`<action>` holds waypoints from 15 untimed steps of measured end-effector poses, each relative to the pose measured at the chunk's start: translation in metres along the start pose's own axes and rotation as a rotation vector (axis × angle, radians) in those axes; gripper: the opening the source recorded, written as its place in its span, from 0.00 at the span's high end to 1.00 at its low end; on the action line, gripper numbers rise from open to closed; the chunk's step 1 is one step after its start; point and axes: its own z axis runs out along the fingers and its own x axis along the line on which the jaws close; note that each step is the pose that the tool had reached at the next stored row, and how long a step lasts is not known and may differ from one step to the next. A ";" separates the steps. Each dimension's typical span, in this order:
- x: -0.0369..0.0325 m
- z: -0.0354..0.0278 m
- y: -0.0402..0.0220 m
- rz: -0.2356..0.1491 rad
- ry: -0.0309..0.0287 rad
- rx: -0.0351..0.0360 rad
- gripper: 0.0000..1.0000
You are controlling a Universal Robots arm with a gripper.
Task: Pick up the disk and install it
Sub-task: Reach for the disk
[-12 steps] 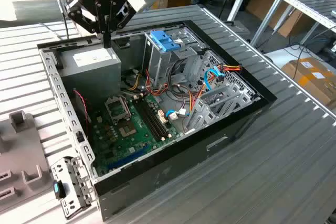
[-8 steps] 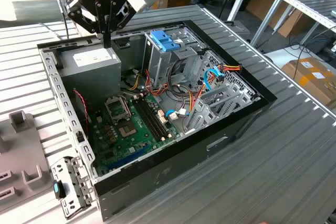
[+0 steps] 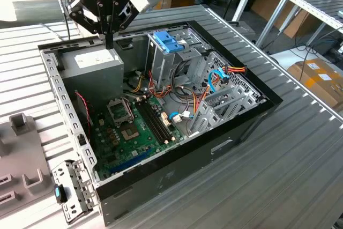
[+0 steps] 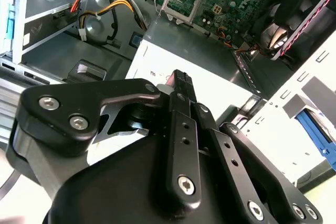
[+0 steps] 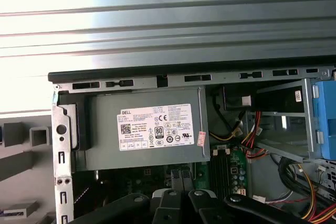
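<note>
The gripper (image 3: 110, 44) hangs over the far corner of an open computer case (image 3: 161, 171), which lies with its open side up on the ribbed metal counter (image 3: 278, 186). Its fingers (image 4: 181, 85) are clenched together, tip against tip. They point down at the grey power supply (image 3: 94, 67), close above its labelled top. I cannot tell whether they touch it.

Beside the power supply, toward the exterior view's right, stands a tall grey cage (image 3: 159, 71) with a blue plastic bracket (image 3: 167, 41) on top. Lower in the case lies the green motherboard (image 3: 134, 135), and coloured cables (image 3: 201, 97) run between it and the cage. I cannot tell where the disk is.
</note>
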 end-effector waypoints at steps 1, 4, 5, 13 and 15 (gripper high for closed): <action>0.0005 0.0000 -0.0001 0.000 0.0001 0.0001 0.89; 0.0038 -0.0001 -0.0004 0.000 0.0000 0.0001 0.89; 0.0056 -0.0002 -0.0005 0.000 0.0000 0.0000 0.89; 0.0252 -0.0007 -0.0020 0.000 0.0000 0.0000 0.89; 0.0299 -0.0008 -0.0023 0.000 0.0000 0.0000 0.89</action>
